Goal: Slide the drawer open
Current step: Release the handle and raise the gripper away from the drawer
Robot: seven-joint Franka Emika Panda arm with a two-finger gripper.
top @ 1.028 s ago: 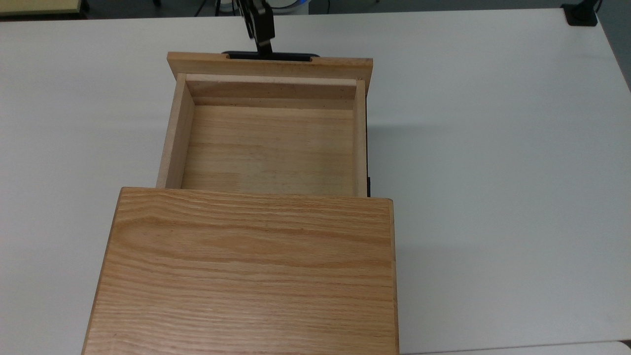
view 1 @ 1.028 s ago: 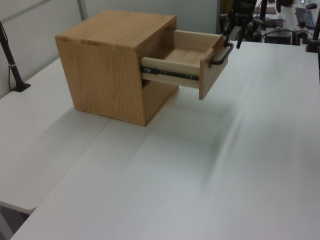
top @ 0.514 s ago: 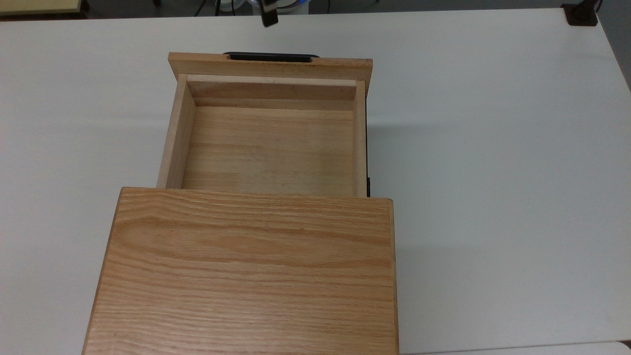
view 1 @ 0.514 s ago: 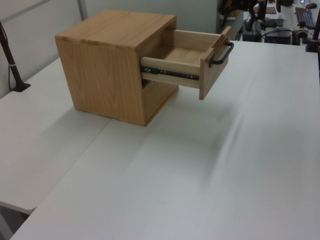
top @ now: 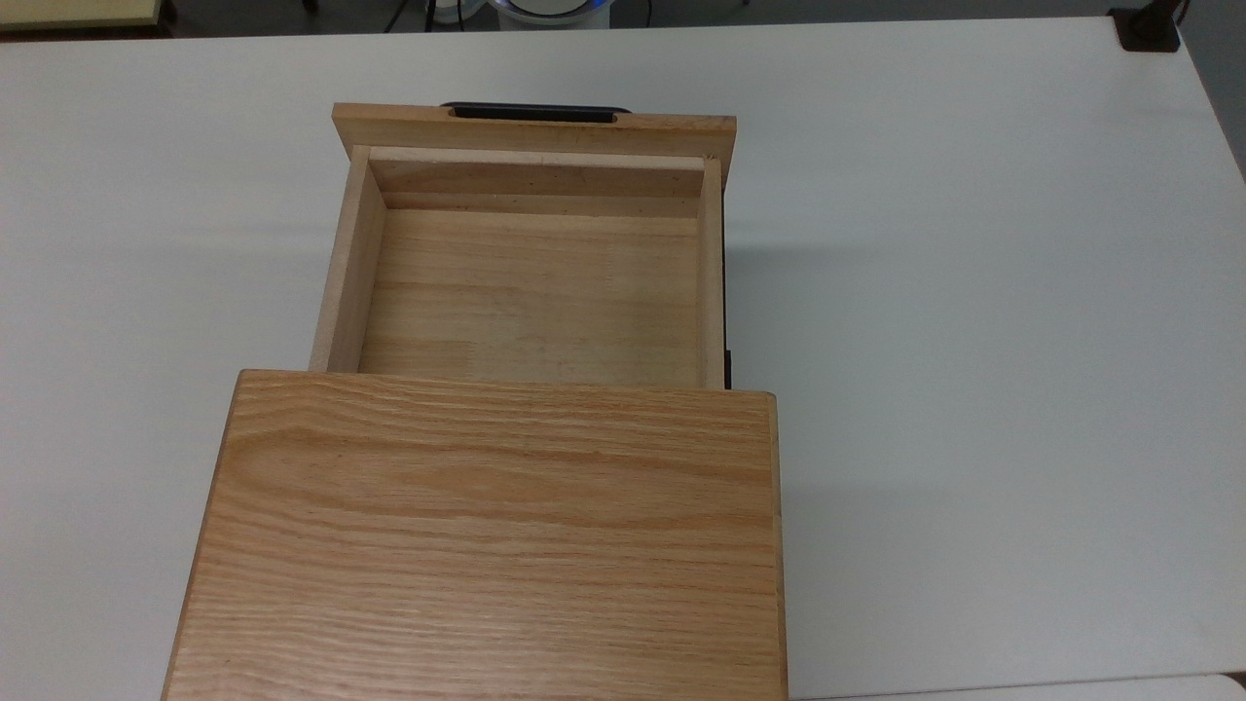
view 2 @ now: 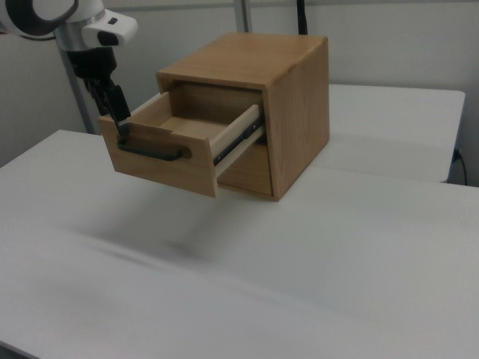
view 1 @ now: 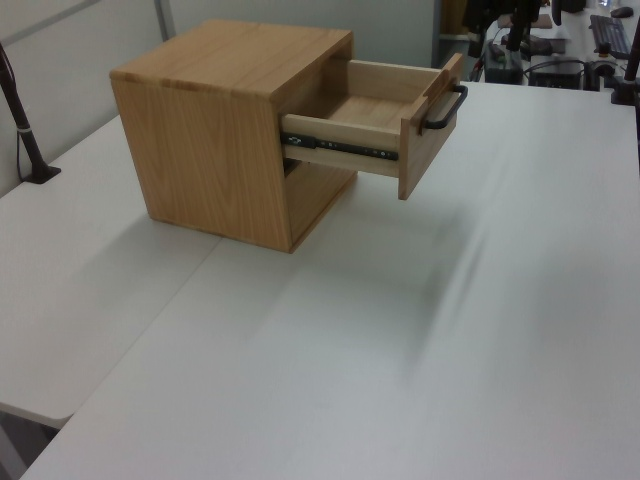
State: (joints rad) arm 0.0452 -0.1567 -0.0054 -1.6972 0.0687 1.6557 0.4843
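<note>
White table (top: 973, 292) carries one item: an oak-grained cabinet (top: 496, 535) standing directly on its surface. A seam between tabletop panels runs under the cabinet in the left view.

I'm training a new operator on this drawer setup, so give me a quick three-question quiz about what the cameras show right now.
1. True or false: the drawer stands pulled out of the cabinet and has nothing inside it.
2. The drawer's handle is: A) a long black bar, B) a round brass knob, C) a rope loop.
3. Fill in: in the right view, the gripper is close to the handle's ____ end.

Key: 1 true; 2 A; 3 left.
</note>
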